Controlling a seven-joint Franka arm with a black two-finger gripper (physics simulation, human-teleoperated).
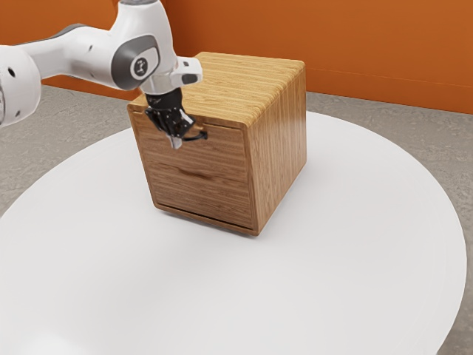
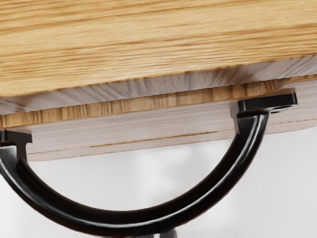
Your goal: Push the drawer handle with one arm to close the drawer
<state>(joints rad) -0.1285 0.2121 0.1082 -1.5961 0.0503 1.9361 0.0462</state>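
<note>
Plainly, handle: glossy black arc, high on the cabinet's front | drawer: flat, grained wood, in the cabinet's front | gripper: black, before the cabinet's upper front, jaw spread: can't tell | cabinet: boxy, rounded edges, striped | table: smooth, white, round, beneath cabinet | beyond cabinet: grey mottled floor, orange wall

In the exterior view, the cabinet stands toward twelve o'clock on the table, drawer inside, handle at twelve on its front, wall behind.
</note>
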